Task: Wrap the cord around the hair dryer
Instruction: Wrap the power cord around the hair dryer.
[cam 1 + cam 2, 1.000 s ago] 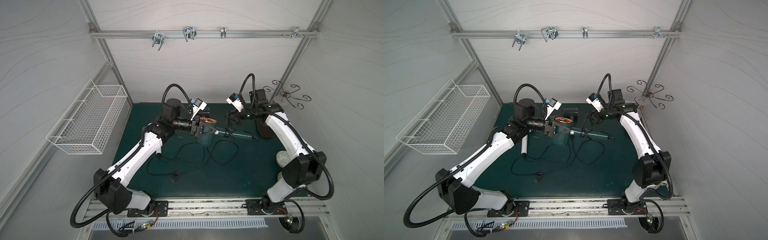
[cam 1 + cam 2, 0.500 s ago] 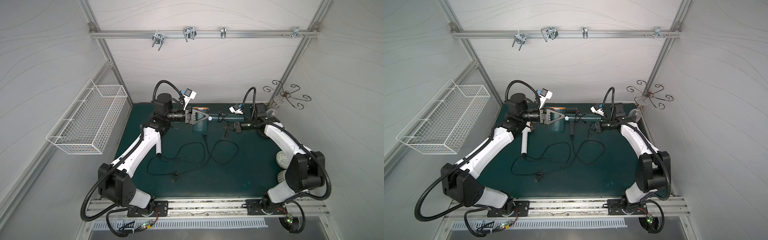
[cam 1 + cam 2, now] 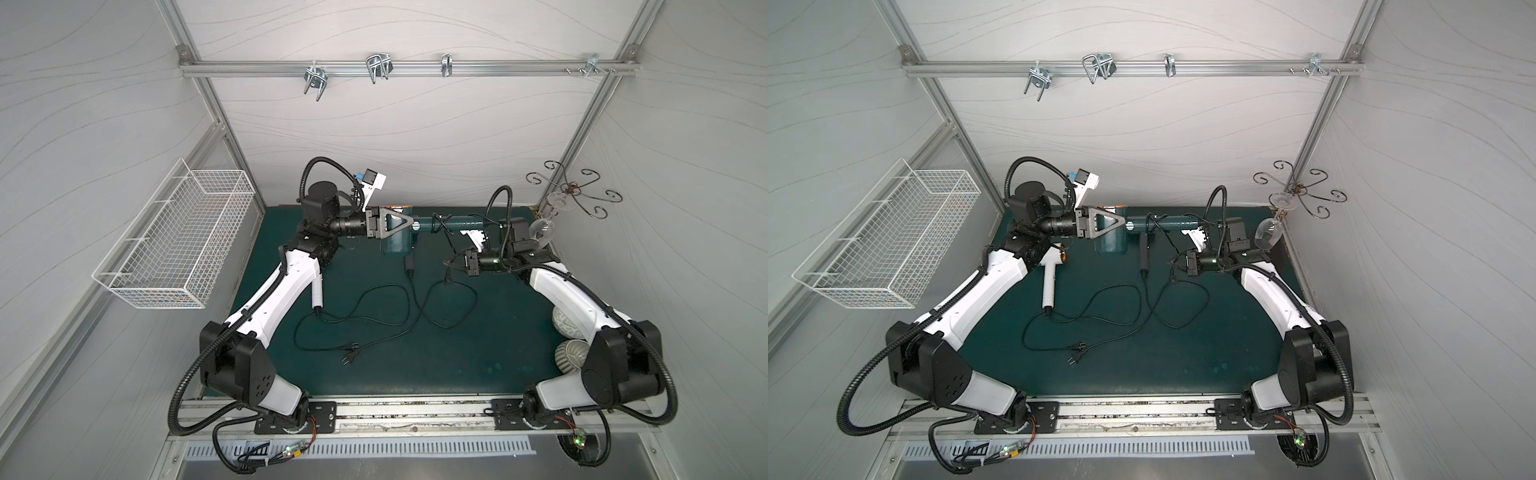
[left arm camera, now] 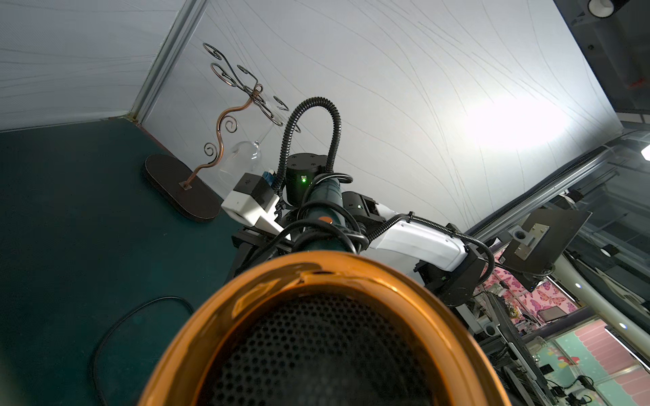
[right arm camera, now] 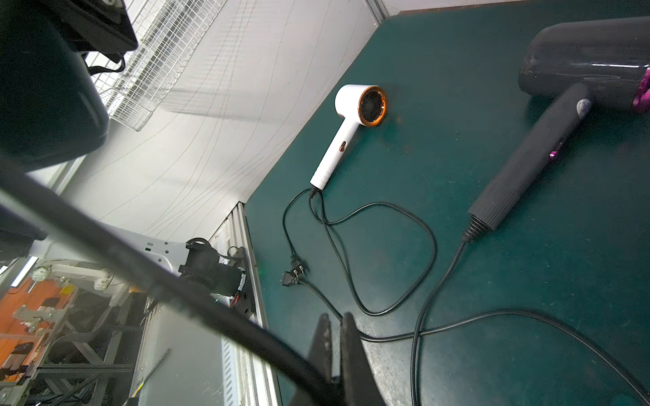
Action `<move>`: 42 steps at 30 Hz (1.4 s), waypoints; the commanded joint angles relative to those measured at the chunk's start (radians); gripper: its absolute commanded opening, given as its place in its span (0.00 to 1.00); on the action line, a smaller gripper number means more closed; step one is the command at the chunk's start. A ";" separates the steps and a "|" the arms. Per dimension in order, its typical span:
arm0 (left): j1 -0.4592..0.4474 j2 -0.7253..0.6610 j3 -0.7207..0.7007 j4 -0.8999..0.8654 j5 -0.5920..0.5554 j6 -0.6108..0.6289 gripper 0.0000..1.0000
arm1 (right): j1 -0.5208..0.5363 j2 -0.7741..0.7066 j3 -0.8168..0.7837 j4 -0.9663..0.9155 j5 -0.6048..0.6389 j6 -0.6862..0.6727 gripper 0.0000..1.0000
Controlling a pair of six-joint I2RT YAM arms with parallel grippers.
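Note:
My left gripper (image 3: pixel 398 226) is shut on the head of the teal hair dryer (image 3: pixel 397 246), holding it above the back of the table. Its copper-rimmed rear grille (image 4: pixel 316 334) fills the left wrist view and hides the fingers. The teal handle (image 3: pixel 457 224) points right, toward my right arm. Black cord (image 3: pixel 436 220) lies in turns around the handle (image 4: pixel 325 207), and the cord (image 4: pixel 327 239) shows there too. One length runs down to my right gripper (image 3: pixel 449 264), shut on it just in front of the handle. In the right wrist view my right gripper (image 5: pixel 334 325) shows its jaws together, with the blurred cord (image 5: pixel 140 270) across the view.
A white hair dryer (image 3: pixel 1050 278) lies by my left forearm. A dark grey dryer (image 5: pixel 580 70) lies under the held one, its handle (image 3: pixel 409 264) showing. Loose cords and two plugs (image 3: pixel 351 357) are spread over the mat. There is a wire basket (image 3: pixel 174 245) on the left wall, a glass stand (image 3: pixel 569 191) at back right, and two pale round objects (image 3: pixel 571 355) by my right arm.
My left arm has carried the dryer from mid-table to the back. My right gripper has come down in front of the handle, still shut on the cord.

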 commanded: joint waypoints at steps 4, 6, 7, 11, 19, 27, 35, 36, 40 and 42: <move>0.019 -0.012 0.113 0.189 0.010 -0.028 0.00 | 0.008 0.014 -0.027 0.001 0.003 0.035 0.02; 0.021 -0.011 0.116 0.194 0.010 -0.035 0.00 | 0.009 0.020 -0.025 0.008 0.003 0.039 0.03; 0.022 -0.012 0.117 0.196 0.009 -0.037 0.00 | 0.009 0.025 -0.023 0.009 -0.001 0.041 0.04; 0.023 -0.013 0.119 0.199 0.011 -0.039 0.00 | 0.015 0.038 -0.018 0.012 -0.009 0.042 0.09; 0.030 -0.012 0.127 0.209 0.010 -0.051 0.00 | 0.026 0.052 -0.019 0.015 -0.014 0.049 0.09; 0.050 -0.018 0.119 0.203 -0.010 -0.050 0.00 | 0.034 0.030 -0.041 0.001 0.007 0.053 0.00; 0.094 -0.046 0.050 0.117 -0.123 0.021 0.00 | 0.074 -0.107 -0.130 -0.033 0.132 0.066 0.00; 0.101 -0.048 0.039 0.122 -0.133 0.017 0.00 | 0.081 -0.123 -0.140 -0.039 0.141 0.071 0.00; 0.114 -0.048 0.021 0.133 -0.165 0.006 0.00 | 0.130 -0.183 -0.160 -0.088 0.219 0.071 0.00; 0.120 -0.048 0.014 0.130 -0.181 0.011 0.00 | 0.162 -0.203 -0.160 -0.114 0.263 0.067 0.00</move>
